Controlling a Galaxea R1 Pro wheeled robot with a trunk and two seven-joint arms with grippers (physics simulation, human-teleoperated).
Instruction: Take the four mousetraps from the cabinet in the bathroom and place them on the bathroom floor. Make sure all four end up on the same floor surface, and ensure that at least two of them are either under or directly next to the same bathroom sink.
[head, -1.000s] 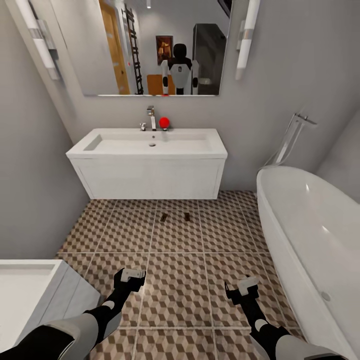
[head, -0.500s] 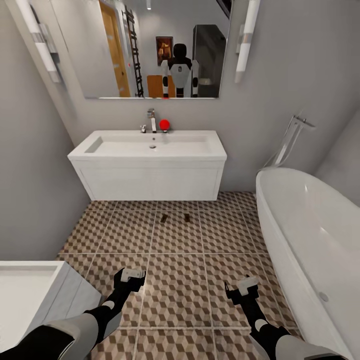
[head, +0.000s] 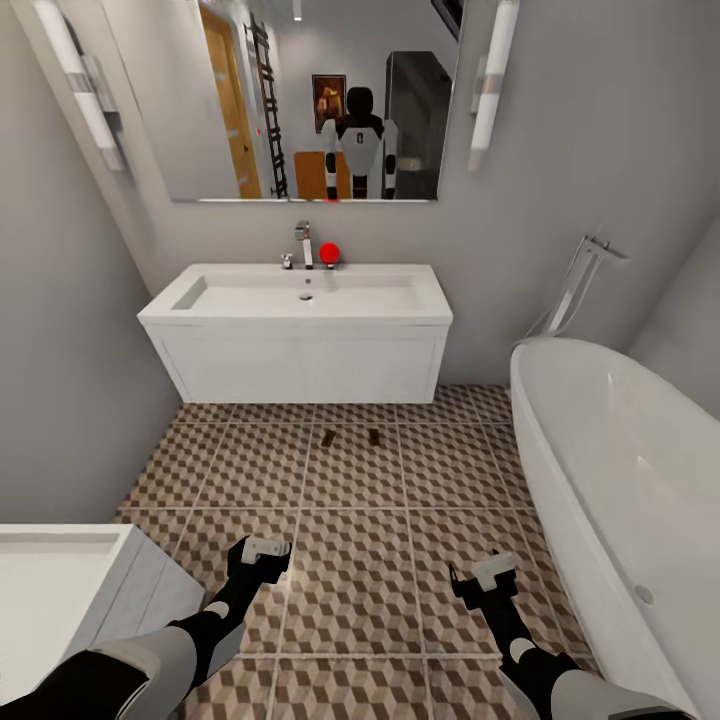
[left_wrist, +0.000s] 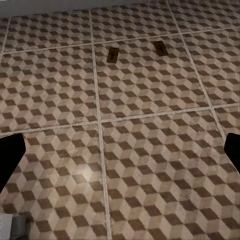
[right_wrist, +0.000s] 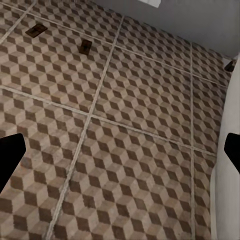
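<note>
A tiled bathroom seen from the robot's head, looking forward and down. A wide white sink (head: 297, 330) hangs on the far wall, with a chrome tap (head: 303, 243) and a small red ball (head: 329, 251) at its back edge. Above it a mirror (head: 310, 100) reflects the robot's white and black body. A white bathtub (head: 610, 480) runs along the right side, and the corner of a small white unit (head: 70, 590) shows at the lower left.

The floor (head: 350, 560) has brown and beige cube-pattern tiles with pale grout lines. Two mousetraps lie flat on it, side by side and a little apart, on the tile just in front of the sink's front edge: the left mousetrap (head: 328, 436) and the right mousetrap (head: 373, 435). The left wrist view shows them as small dark rectangles (left_wrist: 113, 54) (left_wrist: 160, 48) on one tile, and the right wrist view shows them too (right_wrist: 34, 31) (right_wrist: 85, 47).

Both arms reach forward low over the floor, well short of the traps. The left gripper (head: 262, 556) is spread wide with nothing between its fingers (left_wrist: 9, 155). The right gripper (head: 484, 580) is likewise spread and holds nothing, its fingers (right_wrist: 10, 155) at the frame's sides.
</note>
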